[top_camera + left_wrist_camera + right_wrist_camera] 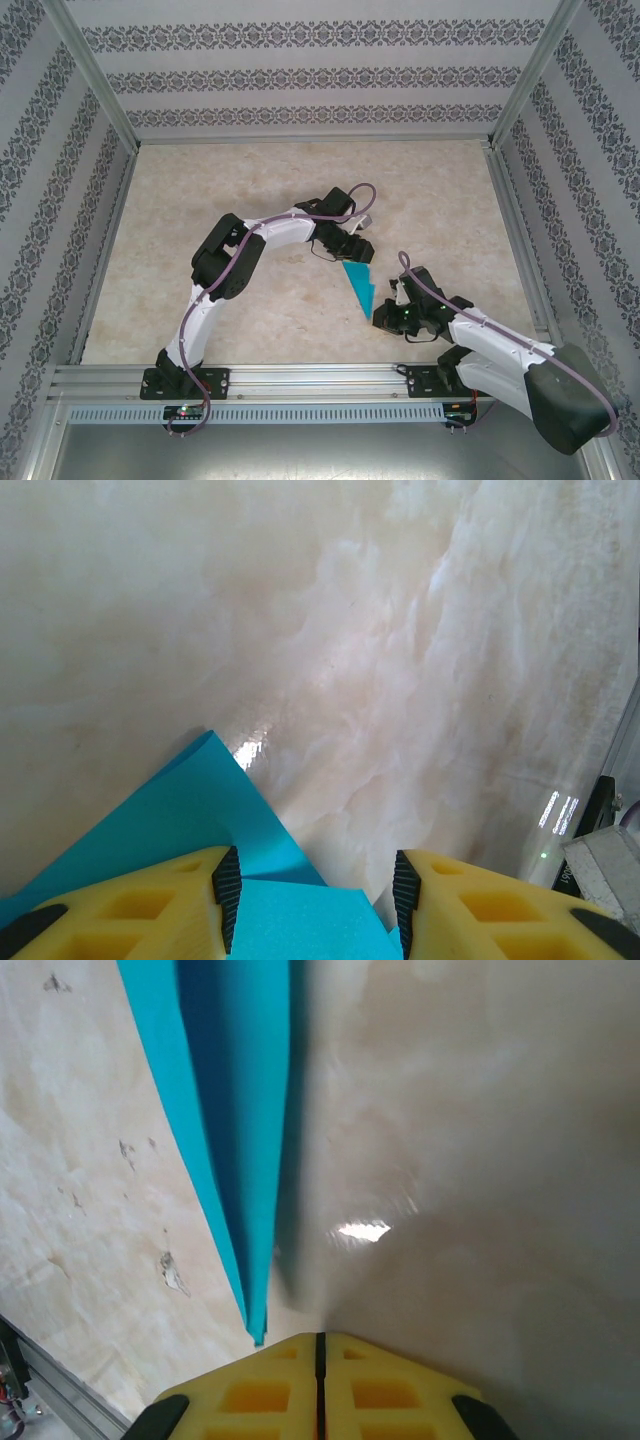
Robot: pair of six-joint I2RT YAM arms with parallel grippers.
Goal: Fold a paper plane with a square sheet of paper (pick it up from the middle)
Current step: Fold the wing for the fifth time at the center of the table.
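Note:
The square sheet of paper (pixel 360 285) is teal-blue and lies folded into a slim pointed dart on the marbled table between the two arms. My left gripper (pixel 352 250) sits over its wide far end. In the left wrist view that gripper (pixel 315 890) is open, and the paper (pixel 190 810) runs under the left finger and fills most of the gap between the pads. My right gripper (pixel 385 315) is at the narrow near tip. In the right wrist view it (pixel 321 1338) is shut with nothing between its fingers, and the paper's point (pixel 235 1110) ends just left of them.
An aluminium rail (pixel 300 375) runs along the near edge with both arm bases on it. Frame posts and patterned walls (pixel 300 60) close in the table on three sides. The rail (pixel 40 1390) shows close to the right gripper.

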